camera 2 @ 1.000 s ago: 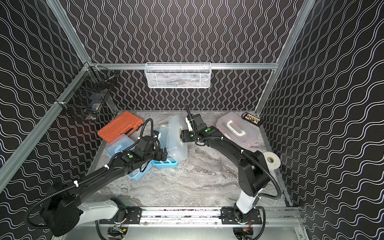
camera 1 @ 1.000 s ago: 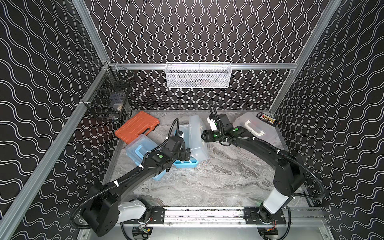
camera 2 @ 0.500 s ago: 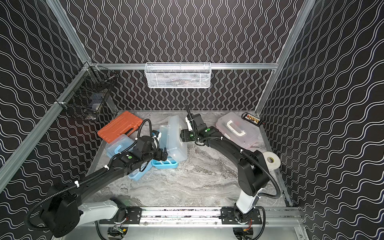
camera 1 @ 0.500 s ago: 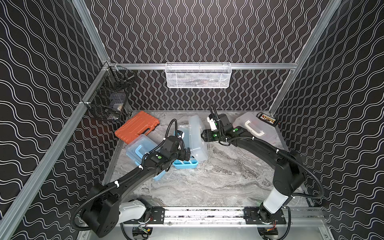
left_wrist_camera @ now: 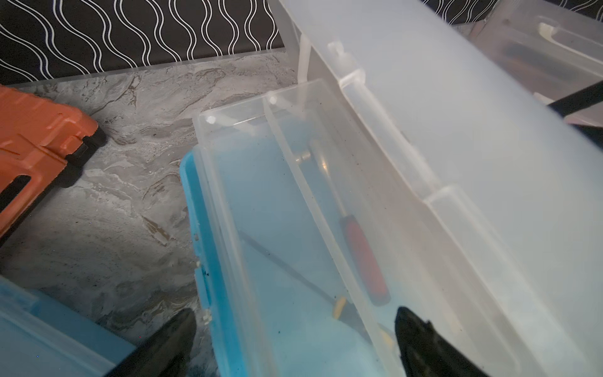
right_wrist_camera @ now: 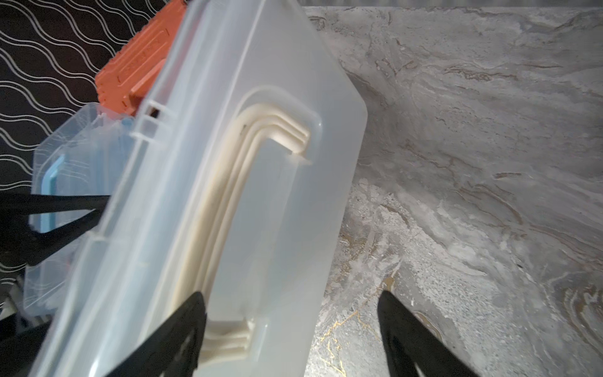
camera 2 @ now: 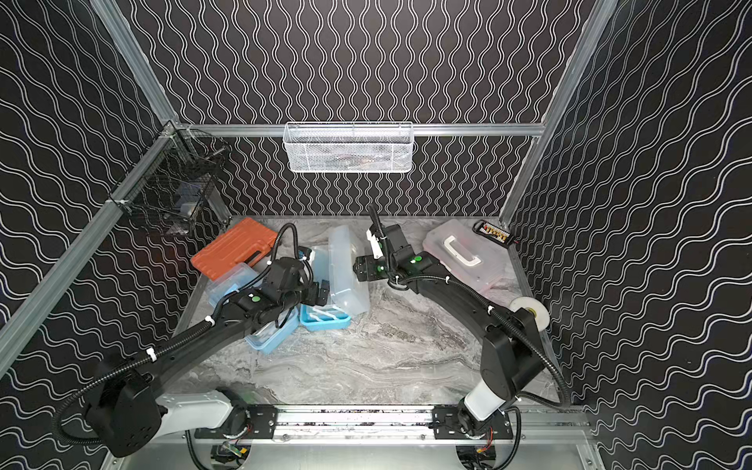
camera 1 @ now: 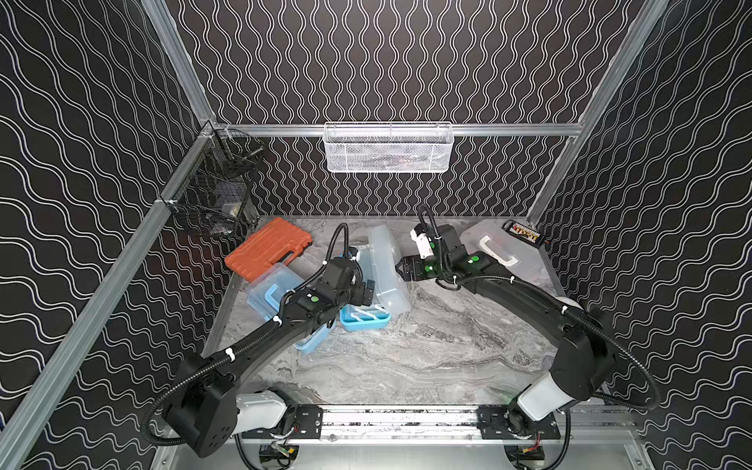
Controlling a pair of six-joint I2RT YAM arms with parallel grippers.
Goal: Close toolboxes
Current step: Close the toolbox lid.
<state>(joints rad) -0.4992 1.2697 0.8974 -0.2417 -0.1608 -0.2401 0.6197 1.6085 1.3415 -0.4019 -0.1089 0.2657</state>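
Right wrist view, orange case [right_wrist_camera: 140, 62] lettering illegible, toolbox lid [right_wrist_camera: 235, 202] tilted

Walls [camera 1: 407, 61] black with white wavy lines, desk [camera 1: 427, 366] grey marbled, case [camera 1: 264, 250] orange, boxes [camera 1: 264, 295] light blue under frosted clear lids [camera 1: 386, 264], mesh basket [camera 1: 388, 150] white, wire basket [camera 1: 215, 195] black, arms [camera 1: 521, 297] black.

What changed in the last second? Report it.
The right gripper spread its jaws wider beside the raised lid, gripping nothing. The left gripper barely moved, open at the blue box. The lid, orange case and the rest stayed put.
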